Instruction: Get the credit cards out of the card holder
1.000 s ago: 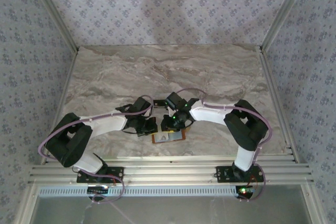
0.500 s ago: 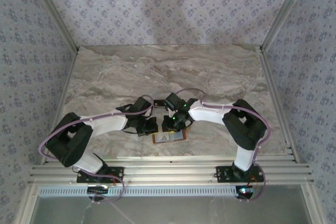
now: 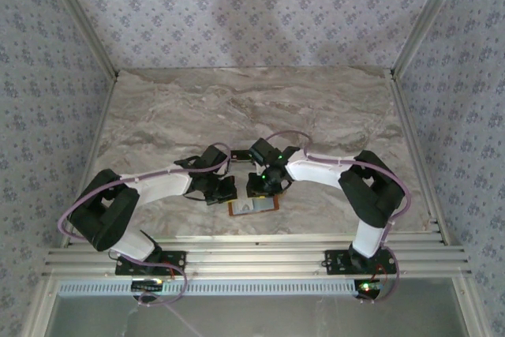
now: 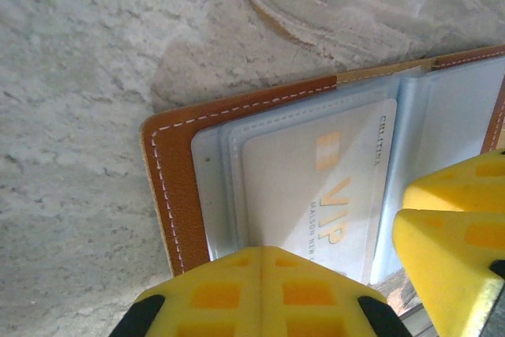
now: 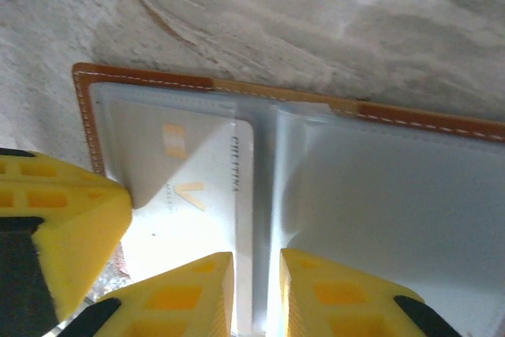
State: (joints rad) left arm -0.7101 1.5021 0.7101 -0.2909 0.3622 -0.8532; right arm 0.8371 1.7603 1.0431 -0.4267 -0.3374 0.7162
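Right gripper point(image 5: 256, 290) ajar over credit card point(image 5: 197, 187) | left gripper point(image 4: 263, 266) pins card holder point(image 4: 170, 171)

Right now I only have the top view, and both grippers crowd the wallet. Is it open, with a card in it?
Observer: Yes. The wallet lies open, and a whitish VIP card sits in its clear sleeve.
Operator: What is the left gripper doing?
Observer: The left gripper has its fingers together, tip over one end of the card.
Operator: And the right?
Observer: The right gripper straddles the card's edge nearest the wallet's middle, fingers a narrow gap apart; I cannot tell whether they pinch anything.
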